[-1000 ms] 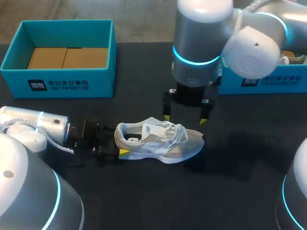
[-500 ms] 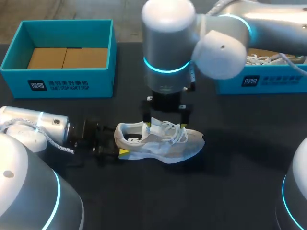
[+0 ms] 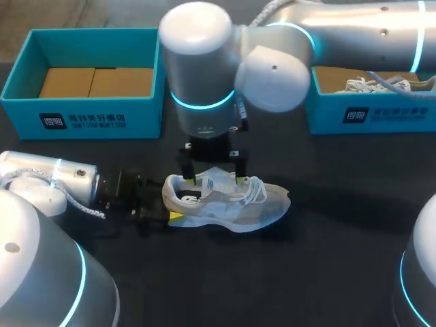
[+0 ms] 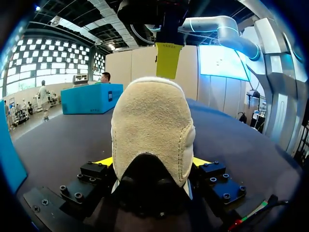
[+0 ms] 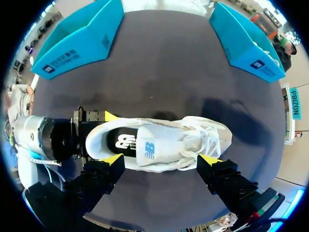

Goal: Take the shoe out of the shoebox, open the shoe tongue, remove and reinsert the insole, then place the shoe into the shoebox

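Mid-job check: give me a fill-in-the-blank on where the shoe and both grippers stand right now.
The shoe rests upright on the dark ____.
The left gripper is shut on the shoe's ____.
The right gripper hangs ____ above the tongue.
Missing words: table; heel; open.

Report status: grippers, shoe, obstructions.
Left gripper shut on heel of shoe. Right gripper open, above the tongue. Shoe upright on table. Nothing in the way.
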`<state>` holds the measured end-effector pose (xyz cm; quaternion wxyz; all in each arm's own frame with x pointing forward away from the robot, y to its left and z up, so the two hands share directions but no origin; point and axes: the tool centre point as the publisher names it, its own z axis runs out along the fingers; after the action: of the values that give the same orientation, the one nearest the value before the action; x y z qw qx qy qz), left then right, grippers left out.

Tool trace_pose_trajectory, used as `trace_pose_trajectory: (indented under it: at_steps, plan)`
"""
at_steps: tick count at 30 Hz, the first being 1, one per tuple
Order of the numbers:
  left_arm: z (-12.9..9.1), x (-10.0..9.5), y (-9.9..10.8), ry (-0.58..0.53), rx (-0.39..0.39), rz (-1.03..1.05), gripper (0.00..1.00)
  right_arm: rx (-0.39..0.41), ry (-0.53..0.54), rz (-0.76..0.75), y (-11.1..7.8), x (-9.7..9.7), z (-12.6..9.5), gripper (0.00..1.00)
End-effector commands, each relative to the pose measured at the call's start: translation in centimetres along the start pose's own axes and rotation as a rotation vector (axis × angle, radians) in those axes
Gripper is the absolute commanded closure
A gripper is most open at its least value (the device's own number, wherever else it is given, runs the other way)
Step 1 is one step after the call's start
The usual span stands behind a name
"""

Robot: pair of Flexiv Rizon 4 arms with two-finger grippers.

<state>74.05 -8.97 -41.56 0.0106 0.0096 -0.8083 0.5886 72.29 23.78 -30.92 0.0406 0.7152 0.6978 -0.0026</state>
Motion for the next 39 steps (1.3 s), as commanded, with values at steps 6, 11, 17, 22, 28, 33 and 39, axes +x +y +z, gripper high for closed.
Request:
trace_pose_trajectory:
  at_steps: [6,11,17,22,28,33,39]
  plan:
    - [0.0,0.2,0.3,-0.002,0.000,0.001,1.00,0.008,-0.110,-0.003,0.8,2.1,1.6,0.00]
    - [0.0,0.2,0.3,-0.002,0.000,0.001,1.00,0.016,-0.143,0.011,0.9,2.2,2.5,0.00]
    - [0.0,0.2,0.3,-0.002,0.000,0.001,1.00,0.027,-0.164,0.023,0.8,2.1,3.7,0.00]
    - [0.0,0.2,0.3,-0.002,0.000,0.001,1.00,0.039,-0.202,0.032,0.7,2.0,4.6,0.00]
    - [0.0,0.2,0.3,-0.002,0.000,0.001,1.00,0.050,-0.256,0.043,0.3,1.9,5.0,0.00]
    - [0.0,0.2,0.3,-0.002,0.000,0.001,1.00,0.058,-0.304,0.057,0.0,1.2,5.3,0.00]
    - [0.0,0.2,0.3,-0.002,0.000,0.001,1.00,0.067,-0.385,0.068,-0.2,0.6,5.5,0.00]
